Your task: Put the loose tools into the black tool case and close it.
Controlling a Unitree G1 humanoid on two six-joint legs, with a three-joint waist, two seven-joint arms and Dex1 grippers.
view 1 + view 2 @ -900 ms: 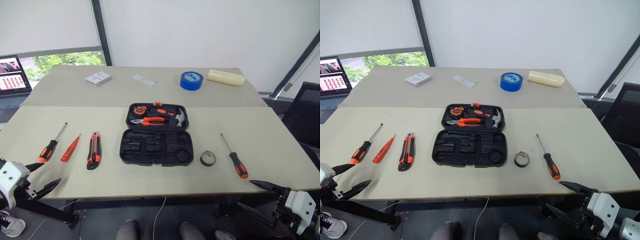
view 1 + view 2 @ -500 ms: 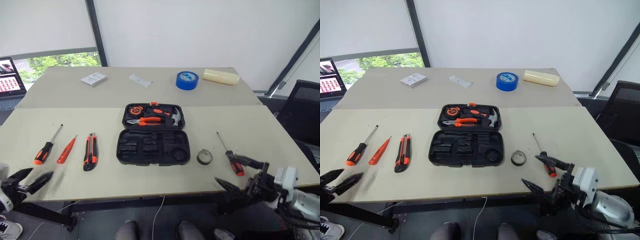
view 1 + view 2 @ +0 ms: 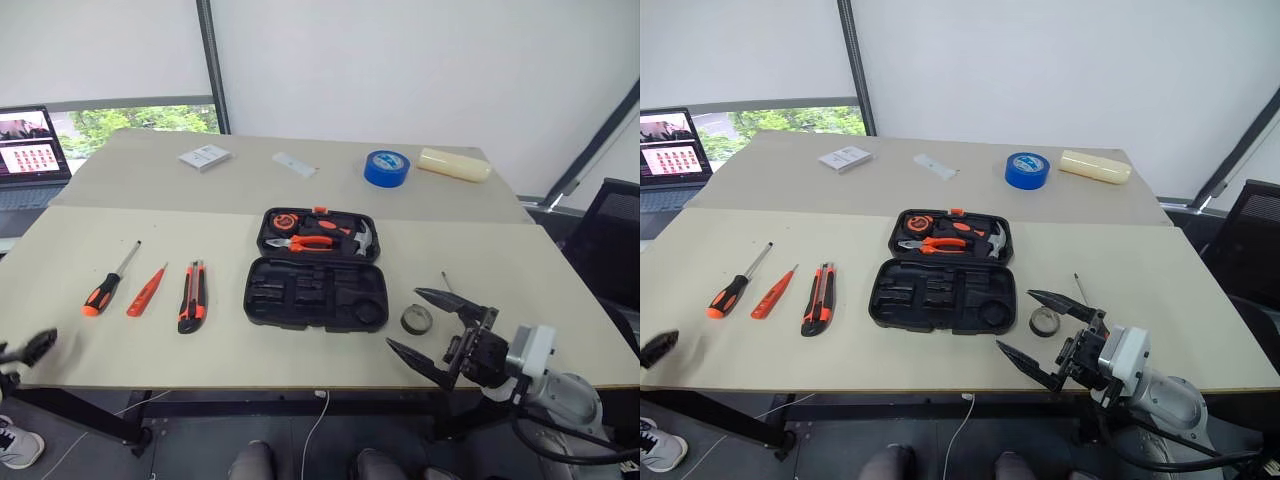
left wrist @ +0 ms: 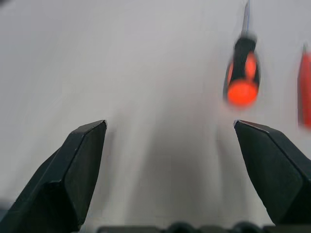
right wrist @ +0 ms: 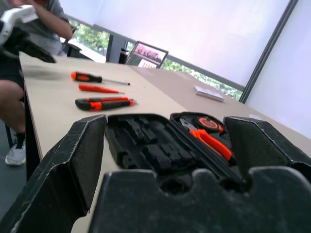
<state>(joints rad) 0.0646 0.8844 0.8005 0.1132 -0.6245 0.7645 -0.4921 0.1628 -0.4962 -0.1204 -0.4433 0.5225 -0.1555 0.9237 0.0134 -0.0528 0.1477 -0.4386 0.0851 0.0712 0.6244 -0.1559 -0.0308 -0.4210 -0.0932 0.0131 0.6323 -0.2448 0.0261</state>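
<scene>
The right end effector (image 3: 1048,335) hangs over the near edge of the worktop (image 3: 560,300), fingers spread wide and empty, aimed toward the black tool case (image 3: 318,273). One fingertip lies just beside the small dark tape ring (image 3: 417,319); behind that finger, only the thin shaft of a black-and-orange screwdriver (image 3: 444,279) can be seen. The left end effector (image 4: 170,126) sits at the near left corner of the worktop, also spread wide and holding nothing, with the handle end of the other black-and-orange screwdriver (image 3: 108,282) ahead of it.

The case lies open and flat in the middle of the worktop, its near half showing empty moulded slots, its far half holding pliers, a hammer and a tape measure. To its left, well apart from it, lie in a row the screwdriver, the slim all-orange screwdriver (image 3: 146,290) and, nearest the case, the utility knife (image 3: 192,296).

Along the far side rest a blue tape roll (image 3: 385,167), a cream cylinder (image 3: 454,164), a small white card (image 3: 204,157) and a laptop (image 3: 32,145). A person (image 5: 36,24) sits beyond the left corner.
</scene>
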